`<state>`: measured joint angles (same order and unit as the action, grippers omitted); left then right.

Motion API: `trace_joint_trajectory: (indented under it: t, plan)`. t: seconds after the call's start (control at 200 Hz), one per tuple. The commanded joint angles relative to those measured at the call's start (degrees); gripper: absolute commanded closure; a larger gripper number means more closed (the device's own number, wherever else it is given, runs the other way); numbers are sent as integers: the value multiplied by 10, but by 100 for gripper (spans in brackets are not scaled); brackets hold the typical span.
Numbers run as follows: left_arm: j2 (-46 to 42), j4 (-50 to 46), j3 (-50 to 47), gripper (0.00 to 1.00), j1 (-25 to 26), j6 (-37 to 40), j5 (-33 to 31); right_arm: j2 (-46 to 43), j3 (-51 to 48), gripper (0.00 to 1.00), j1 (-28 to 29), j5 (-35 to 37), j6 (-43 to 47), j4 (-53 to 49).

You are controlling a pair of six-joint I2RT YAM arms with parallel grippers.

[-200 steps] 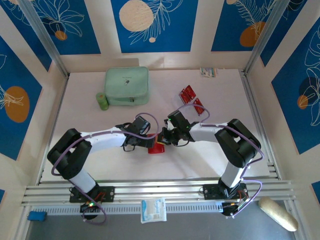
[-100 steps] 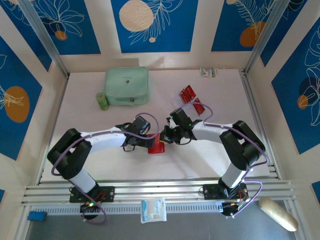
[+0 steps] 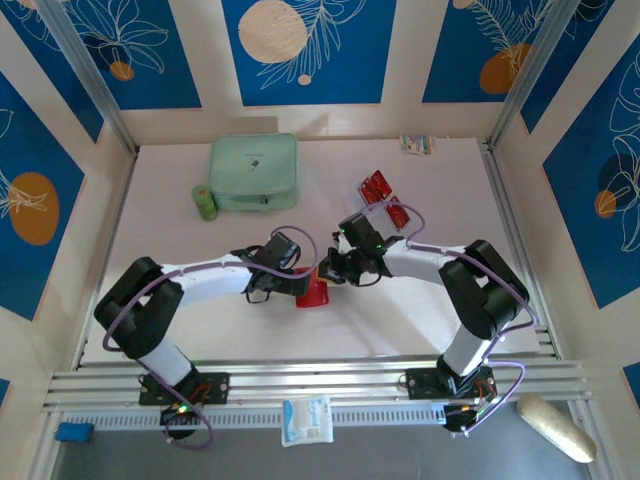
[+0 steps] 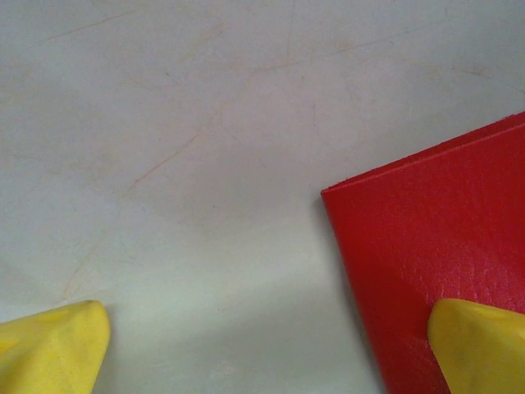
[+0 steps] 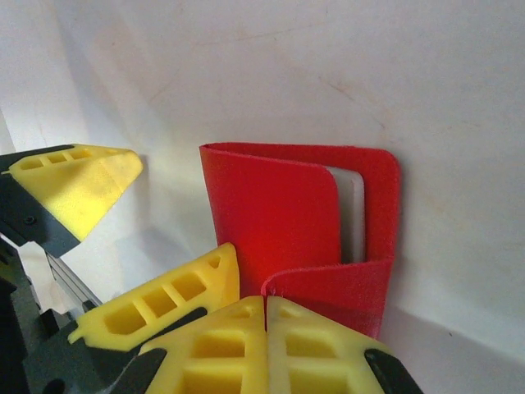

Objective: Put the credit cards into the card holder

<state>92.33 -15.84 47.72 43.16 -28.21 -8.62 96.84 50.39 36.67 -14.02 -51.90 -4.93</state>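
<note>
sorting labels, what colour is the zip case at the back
The zip case is mint green; top view.

- The pale bench (image 4: 205, 123), marked with faint scratches, takes up the upper and left parts of the frame.
- A red card holder (image 4: 426, 238) lies flat at the right, one corner pointing toward centre.
- The left claw (image 4: 267, 349) stands spread wide, with yellow fingertips (image 4: 57, 345) in the lower left and lower right corners (the right one overlaps the red; contact unclear).

Two arms, left (image 3: 200, 272) and right (image 3: 430, 262): white link housings, black joint casings and bases. One looping purple cable (image 3: 120, 305) per arm. Fingers (image 5: 213, 353): yellow moulded wedges with rectangular cut-outs.
</note>
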Motion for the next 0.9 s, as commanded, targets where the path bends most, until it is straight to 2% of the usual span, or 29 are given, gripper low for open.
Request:
trace_joint_trajectory:
  t: [0.0, 0.895]
  plan:
    - [18, -42, -20, 0, 4, 0, -12, 15, 17, 100, 7, -12, 8, -6]
    - [15, -44, -21, 0, 4, -1, -13, 51, -47, 100, 17, 10, -7, 15]
